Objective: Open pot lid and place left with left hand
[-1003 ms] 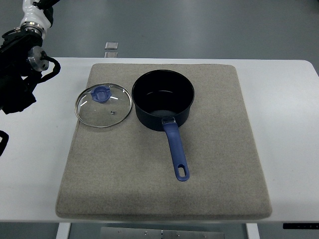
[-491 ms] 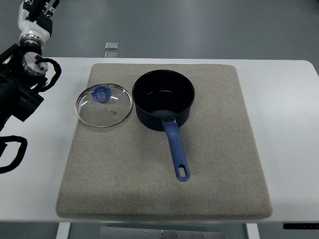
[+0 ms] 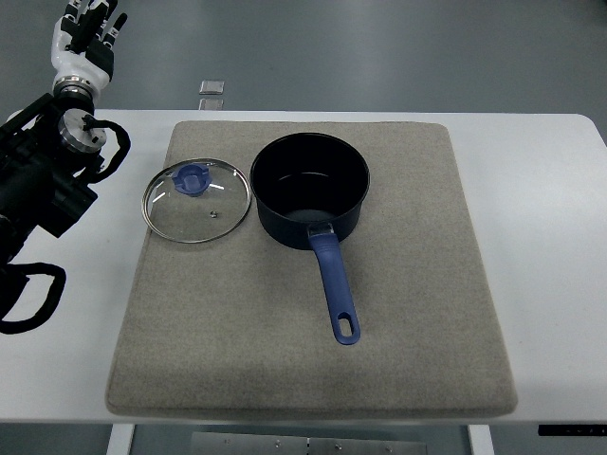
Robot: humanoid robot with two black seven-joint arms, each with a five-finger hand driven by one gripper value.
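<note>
the glass lid (image 3: pixel 197 201) is seen flat on the grey mat (image 3: pixel 398 322), just left of the uncovered blue pot (image 3: pixel 311 190). the left hand (image 3: pixel 85 40) is raised beyond the table (image 3: pixel 560 237) corner, fingers spread, holding nothing. a small clear square (image 3: pixel 213 86) lies past the far table edge.

The left hand (image 3: pixel 87 38) sits at the upper left of the frame with its fingertips cut off by the top edge, and its black arm (image 3: pixel 38 194) runs out past the left edge. A small pale square object (image 3: pixel 212 87) near the top, beyond the table (image 3: pixel 550 237), is too small to identify. The table's near side and legs are cropped at the bottom edge
</note>
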